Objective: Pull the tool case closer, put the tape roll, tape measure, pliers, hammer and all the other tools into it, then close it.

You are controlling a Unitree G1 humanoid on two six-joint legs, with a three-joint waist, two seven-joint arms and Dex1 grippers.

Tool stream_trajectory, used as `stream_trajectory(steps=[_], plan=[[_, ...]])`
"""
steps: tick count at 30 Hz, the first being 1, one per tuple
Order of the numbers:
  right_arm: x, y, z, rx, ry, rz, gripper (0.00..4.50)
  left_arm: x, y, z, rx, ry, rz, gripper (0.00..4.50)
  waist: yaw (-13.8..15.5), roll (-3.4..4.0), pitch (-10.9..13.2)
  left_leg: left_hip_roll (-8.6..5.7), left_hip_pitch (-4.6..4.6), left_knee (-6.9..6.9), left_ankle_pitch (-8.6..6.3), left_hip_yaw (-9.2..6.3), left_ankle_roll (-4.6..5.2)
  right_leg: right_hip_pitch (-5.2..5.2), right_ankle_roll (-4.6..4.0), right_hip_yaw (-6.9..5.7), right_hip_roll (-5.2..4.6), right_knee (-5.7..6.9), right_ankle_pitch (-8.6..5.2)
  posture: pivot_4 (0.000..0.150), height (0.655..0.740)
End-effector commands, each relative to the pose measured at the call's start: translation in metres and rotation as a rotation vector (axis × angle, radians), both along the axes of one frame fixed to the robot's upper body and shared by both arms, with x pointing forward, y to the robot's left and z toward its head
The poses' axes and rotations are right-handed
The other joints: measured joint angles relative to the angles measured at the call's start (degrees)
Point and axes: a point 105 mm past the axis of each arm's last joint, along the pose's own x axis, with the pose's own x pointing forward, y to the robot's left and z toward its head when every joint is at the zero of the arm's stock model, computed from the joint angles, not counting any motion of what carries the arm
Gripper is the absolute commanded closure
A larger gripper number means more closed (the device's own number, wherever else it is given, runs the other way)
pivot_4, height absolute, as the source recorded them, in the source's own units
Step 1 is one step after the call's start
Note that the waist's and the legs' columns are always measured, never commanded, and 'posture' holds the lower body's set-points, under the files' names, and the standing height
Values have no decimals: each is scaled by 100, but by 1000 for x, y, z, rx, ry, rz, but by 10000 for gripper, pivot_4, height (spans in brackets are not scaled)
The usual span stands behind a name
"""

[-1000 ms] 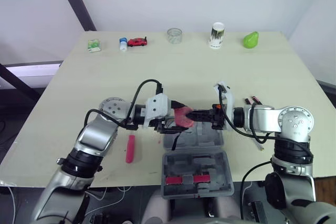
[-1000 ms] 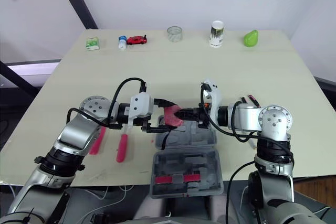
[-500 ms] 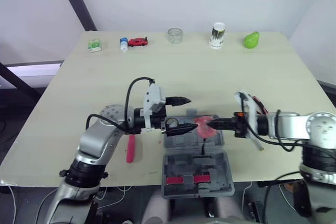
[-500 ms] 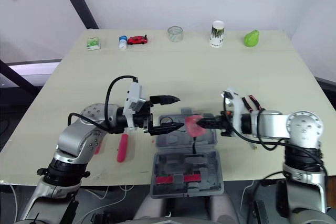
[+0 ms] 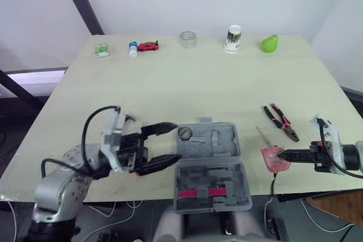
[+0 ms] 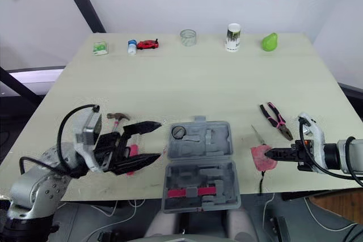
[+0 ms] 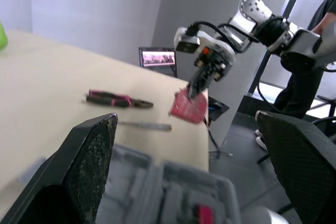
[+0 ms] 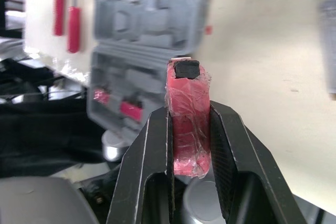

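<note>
tool case lies open at the near edge, mid-table, tape roll sitting in its far half

left gripper just left of the case, fingers spread wide, holding nothing

right gripper clamped on the red tape measure, near edge, right of the case and apart from it

pliers on the table farther right; hammer left of the case

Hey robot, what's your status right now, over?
Left tool open, empty, beside the tool case. Right tool shut on red tape measure, right of the case. Case open; pliers outside on the table. Nothing tall in the way.
</note>
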Motion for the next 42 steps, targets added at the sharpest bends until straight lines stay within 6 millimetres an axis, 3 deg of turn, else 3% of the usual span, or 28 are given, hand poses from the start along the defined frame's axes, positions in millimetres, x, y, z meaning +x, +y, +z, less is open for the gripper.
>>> stream_trajectory(steps=[1, 10, 18, 23, 27, 34, 38, 42], plan=[[7, 8, -11, -13, -4, 24, 40878, -10, 1, 3, 14, -50, -50, 0, 3, -1, -1, 0, -1, 0, 0, 2, 0, 0, 0, -1, 1, -1, 0, 1500, 7400], [29, 27, -36, -32, -10, 52, 40878, -12, 7, -1, 29, -103, -70, 0, 8, 1, 0, 1, -6, 0, 0, -1, 0, -2, 0, 2, 1, -3, 0, 1500, 7400], [37, 30, -51, -66, -27, 54, 40878, -12, 19, -7, 64, -85, -102, 0, 5, 3, 2, 1, -5, -2, 0, -1, 0, -3, -1, 0, 1, -4, 0, 1500, 7400], [42, 22, -54, -116, -66, 47, 15763, -12, 23, -9, 59, -41, -110, 0, 2, 4, 3, 2, -4, -2, 0, -6, 0, -3, -1, 0, 2, -4, 0, 1500, 7400], [35, 12, -41, -250, -209, 152, 1108, -12, 24, -9, 55, -54, -104, 0, 21, 10, 6, 2, -6, -2, 0, -13, 0, -3, -1, 0, 0, -5, 0, 1500, 7400], [9, 24, -3, -241, -592, 471, 1108, -10, 27, -15, 28, -146, -74, 0, 12, 17, 10, 2, -4, -5, 0, -11, 0, -3, 0, -4, -1, -7, -1, 1500, 7400], [3, 21, -5, -333, -701, 695, 1108, -12, 33, -15, 15, -73, -111, 0, -2, 18, 11, 4, -1, -1, 0, -9, 0, -3, 1, -2, 1, -5, 0, 1500, 7400], [14, 28, -13, -405, -807, 826, 1108, -13, 43, -15, 21, -33, -107, 0, -7, 15, 11, 6, 4, 0, 0, -9, 0, -2, 1, -3, 2, -4, -1, 1500, 7400]])
